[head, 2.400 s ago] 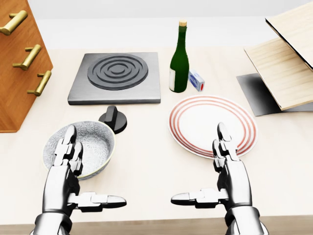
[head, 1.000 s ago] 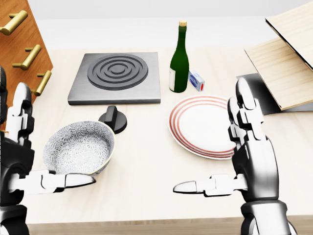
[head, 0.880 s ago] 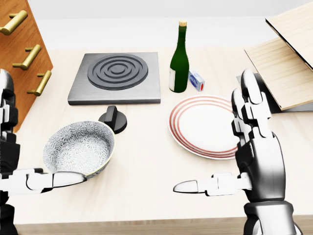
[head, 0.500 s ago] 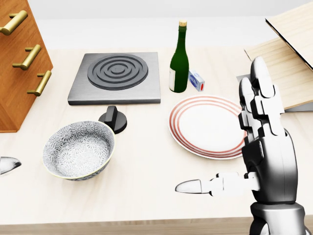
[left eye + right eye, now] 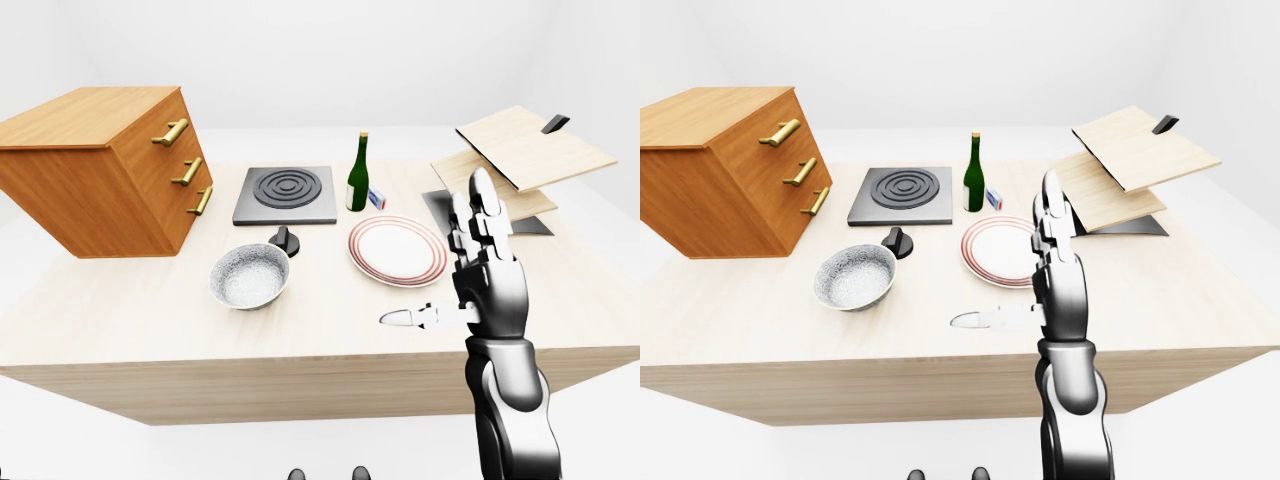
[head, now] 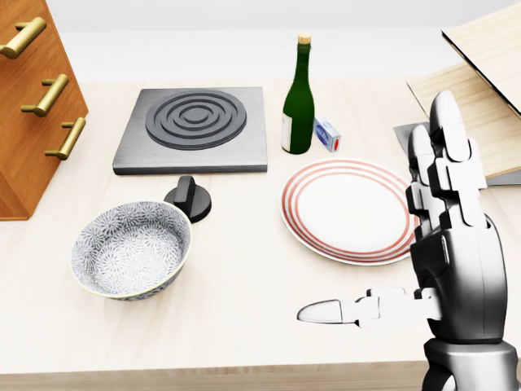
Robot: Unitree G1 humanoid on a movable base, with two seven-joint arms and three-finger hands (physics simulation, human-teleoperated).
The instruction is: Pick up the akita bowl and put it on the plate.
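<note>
The akita bowl [image 6: 130, 248], grey-white with a speckled pattern, stands upright on the light wooden table at the lower left of the head view. The white plate [image 6: 338, 204] with red rings lies to its right, with nothing on it. My right hand [image 6: 376, 210] is raised at the right edge, open, fingers [image 6: 446, 155] pointing up and thumb [image 6: 326, 311] stretched leftward. It covers the plate's right rim and holds nothing. My left hand does not show in any view. Neither hand touches the bowl.
A black stove plate [image 6: 194, 129] and its knob [image 6: 189, 198] lie above the bowl. A green wine bottle [image 6: 299, 98] and a small box [image 6: 327, 133] stand above the plate. A wooden drawer cabinet [image 6: 32, 106] is at the left, tilted boards [image 6: 480, 106] at the right.
My left hand has swung away from the bowl and left the view at the left. My right hand has risen and drifted right. Bowl and plate have not moved.
</note>
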